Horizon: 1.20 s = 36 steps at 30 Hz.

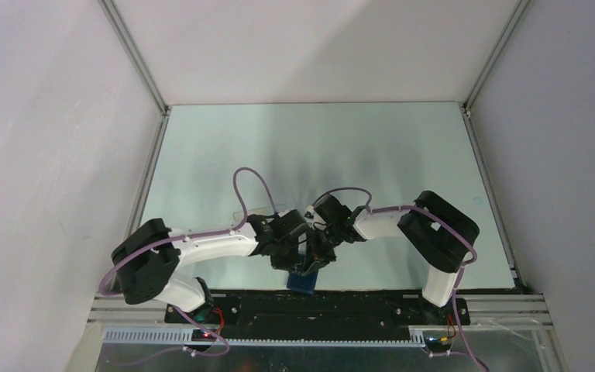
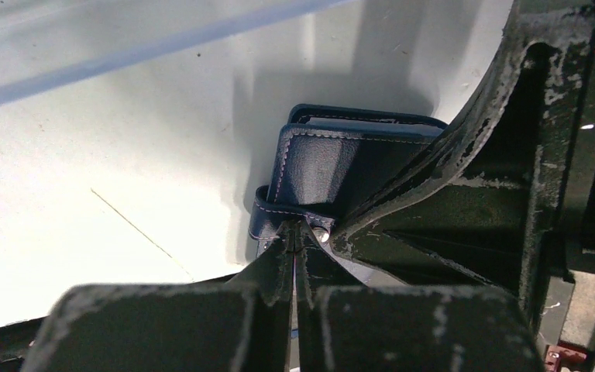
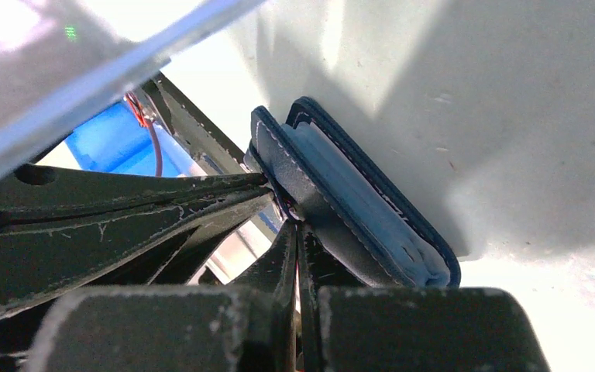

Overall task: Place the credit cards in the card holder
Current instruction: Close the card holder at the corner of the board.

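Note:
The dark navy card holder (image 1: 304, 282) sits folded at the near table edge, between both arms. Its stitched cover and snap tab fill the left wrist view (image 2: 333, 155). Its lighter blue inner slots show in the right wrist view (image 3: 356, 201). My left gripper (image 2: 300, 231) is shut, its tips against the snap tab beside the metal stud. My right gripper (image 3: 296, 225) is also shut, its tips touching the holder's lower edge from the other side. From above, the left gripper (image 1: 300, 260) and the right gripper (image 1: 321, 254) meet over the holder. The credit cards are hidden.
A clear plastic tray (image 1: 254, 213) lies just behind the left wrist; its edge crosses the left wrist view (image 2: 163, 46) and the right wrist view (image 3: 85, 77). The black base rail (image 1: 318, 302) runs right in front of the holder. Pale green table (image 1: 318, 147) stretches beyond.

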Each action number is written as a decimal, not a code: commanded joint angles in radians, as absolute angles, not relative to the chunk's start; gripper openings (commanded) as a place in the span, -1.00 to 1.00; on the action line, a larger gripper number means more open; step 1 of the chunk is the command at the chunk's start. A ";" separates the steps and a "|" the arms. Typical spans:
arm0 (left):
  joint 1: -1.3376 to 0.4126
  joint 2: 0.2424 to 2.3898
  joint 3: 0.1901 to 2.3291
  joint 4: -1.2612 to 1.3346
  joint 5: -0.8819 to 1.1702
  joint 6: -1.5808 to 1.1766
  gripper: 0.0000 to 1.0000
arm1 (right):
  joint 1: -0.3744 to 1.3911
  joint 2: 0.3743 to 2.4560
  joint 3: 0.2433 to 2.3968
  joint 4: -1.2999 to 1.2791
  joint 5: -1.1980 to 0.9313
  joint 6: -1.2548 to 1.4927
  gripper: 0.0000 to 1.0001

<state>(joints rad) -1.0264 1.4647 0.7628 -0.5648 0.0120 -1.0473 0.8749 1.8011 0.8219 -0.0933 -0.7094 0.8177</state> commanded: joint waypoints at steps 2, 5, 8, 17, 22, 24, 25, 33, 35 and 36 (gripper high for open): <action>-1.082 1.577 0.729 -0.423 0.012 -1.127 -1.00 | 0.895 1.842 0.792 -0.266 -0.372 0.764 -1.00; -1.095 1.605 0.731 -0.433 0.010 -1.153 -1.00 | 0.898 1.850 0.792 -0.298 -0.345 0.767 -1.00; -1.104 1.636 0.735 -0.444 0.015 -1.179 -1.00 | 0.901 1.867 0.792 -0.300 -0.343 0.775 -1.00; -1.108 1.649 0.726 -0.459 0.004 -1.206 -1.00 | 0.892 1.853 0.792 -0.250 -0.398 0.781 -0.97; -1.108 1.622 0.730 -0.463 0.004 -1.194 -1.00 | 0.896 1.815 0.792 -0.218 -0.430 0.779 -0.57; -1.107 1.591 0.741 -0.463 -0.032 -1.184 -1.00 | 0.893 1.775 0.792 -0.210 -0.438 0.782 -0.41; -1.106 1.581 0.744 -0.463 -0.045 -1.177 -1.00 | 0.891 1.747 0.792 -0.208 -0.442 0.785 -0.32; -1.107 1.532 0.792 -0.464 -0.057 -1.146 -1.00 | 0.877 1.652 0.792 -0.213 -0.469 0.808 -0.18; -1.106 1.524 0.791 -0.465 -0.059 -1.146 -1.00 | 0.875 1.639 0.792 -0.216 -0.478 0.811 -0.17; -1.105 1.520 0.790 -0.465 -0.061 -1.146 -1.00 | 0.876 1.630 0.792 -0.217 -0.483 0.813 -0.16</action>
